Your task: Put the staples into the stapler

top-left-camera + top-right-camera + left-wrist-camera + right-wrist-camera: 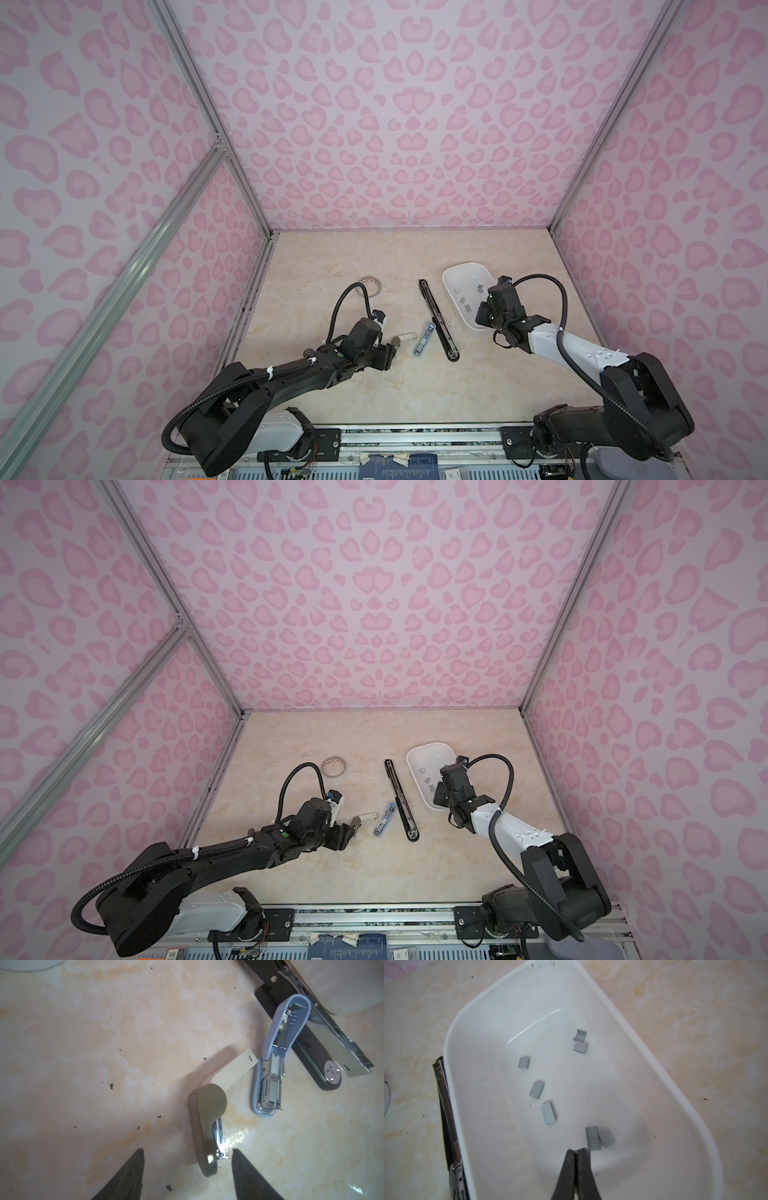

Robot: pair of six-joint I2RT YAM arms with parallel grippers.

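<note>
Open room: table (478, 395) bare from 4 to 8 o'clock. Tray (452, 1043) at 2 o'clock, black stapler (436, 316) a little left of it. Blue stapler (424, 340) & beige stapler (207, 1115) near centre, tape roll (369, 286) at 10. Tray's near end hidden by right arm in both top views. Count: 3 staplers, 1 tray, 7 strips of staples (549, 1114), all in tray. Then left gripper (187, 1150): jaws apart, straddling beige stapler's tip, no contact seen. And right gripper (577, 1150): pinched closed, empty, over tray just beside two strips.
</note>
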